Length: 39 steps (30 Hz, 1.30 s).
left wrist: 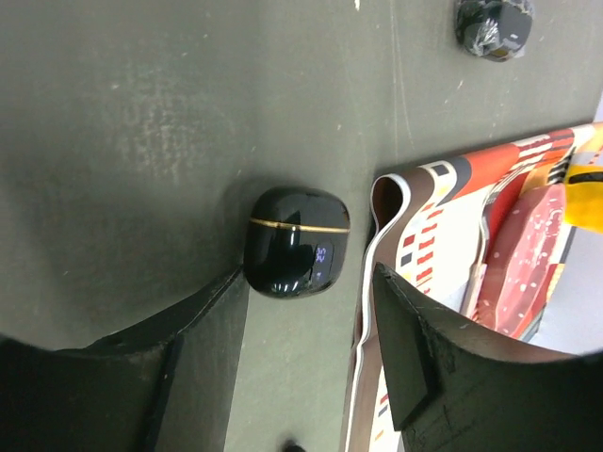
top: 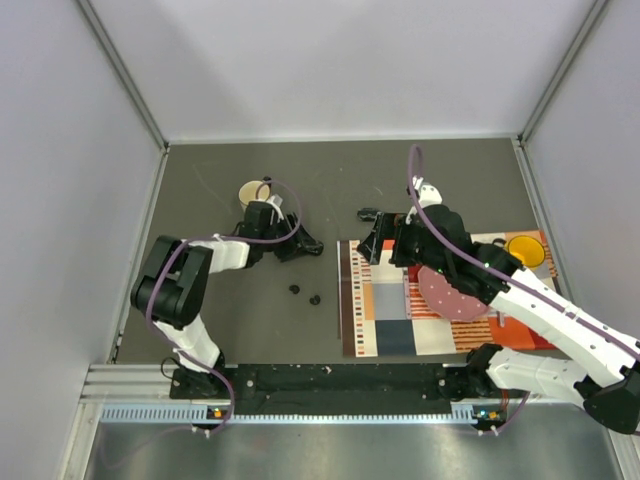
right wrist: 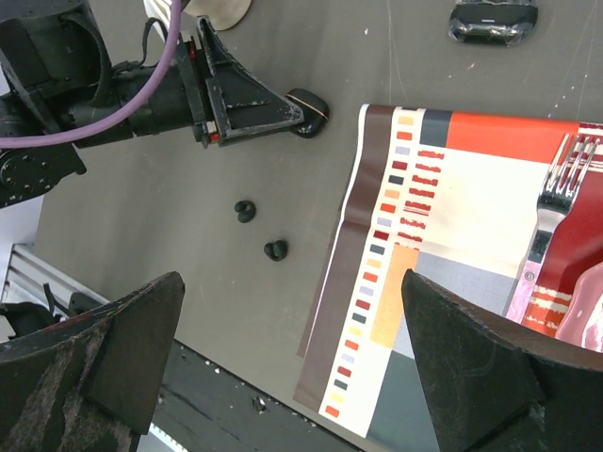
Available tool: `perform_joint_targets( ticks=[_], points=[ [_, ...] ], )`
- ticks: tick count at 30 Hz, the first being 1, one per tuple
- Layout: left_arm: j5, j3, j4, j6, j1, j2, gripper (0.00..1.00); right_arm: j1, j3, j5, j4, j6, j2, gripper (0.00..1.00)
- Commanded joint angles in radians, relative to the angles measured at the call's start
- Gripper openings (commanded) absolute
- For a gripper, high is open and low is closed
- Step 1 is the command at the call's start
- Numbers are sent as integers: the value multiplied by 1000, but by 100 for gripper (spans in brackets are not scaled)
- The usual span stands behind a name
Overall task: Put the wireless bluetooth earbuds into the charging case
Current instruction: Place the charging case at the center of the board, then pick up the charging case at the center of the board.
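Left gripper (left wrist: pixel 309 279): jaws partly parted, set either side of the charging case (left wrist: pixel 297 243). The case is closed, glossy black with a thin gold seam and a small lit display, and rests on the dark table (left wrist: pixel 141 113). One finger (left wrist: pixel 212 330) lies against or just beside the lower edge of the case. The other finger (left wrist: pixel 400 330) stands clear of it with a visible gap, so the case is not clamped.

Right gripper (right wrist: pixel 292 282): jaws at full spread, nothing between them, hanging above the table at the edge of the placemat (right wrist: pixel 471 217).

Task items, top view: two earbuds (top: pixel 295 290) lie loose on the table at 6 o'clock from the charging case, well apart from it and outside it. The second earbud (top: pixel 315 299) is at 4 o'clock from the first, near it but not touching.

Other items: a second black case (top: pixel 368 213) sits at 2 o'clock from the charging case; whether it is open cannot be told. A cream mug (top: pixel 255 193) stands at 10 o'clock from the left gripper. A fork (right wrist: pixel 561 188) and a pink plate (top: pixel 455 290) lie on the placemat
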Motion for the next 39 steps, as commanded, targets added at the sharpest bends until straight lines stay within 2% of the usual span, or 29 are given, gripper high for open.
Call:
perform_joint_targets(
  ticks=[1,9,13,19,23,24,27,29,31,32,36,39],
  points=[
    [-70,-25,-75,60,7,-75,61,-15,0,5,2,-16,-7,99],
    [-159,-45,-201,132,7,-250,64,-39,5,34,-4,-31,19,99],
    [-166,-99,-198,124,4,-434,64,-99,17,19,-6,-6,69,99],
    [-179,-203,-176,139,4,-719,64,-246,69,-33,-9,193,241,99],
    [-181,-272,-193,152,5,-909,65,-337,152,-142,-13,363,401,99],
    [-193,-289,-196,155,5,-952,65,-375,184,-227,-13,389,465,99],
    [-227,-355,-203,150,5,-1118,69,-410,264,-311,-15,475,569,99],
    [-276,-410,-210,138,5,-1245,76,-426,330,-331,-16,533,663,99],
    [-329,-465,-218,115,5,-1374,87,-426,373,-328,-18,572,738,99],
    [-354,-487,-226,109,5,-1416,99,-426,412,-314,-21,618,761,98],
    [-417,-547,-297,92,5,-1630,99,-432,480,-276,-24,740,849,94],
    [-471,-531,-380,87,5,-1690,99,-446,514,-270,-27,813,902,88]
  ],
)
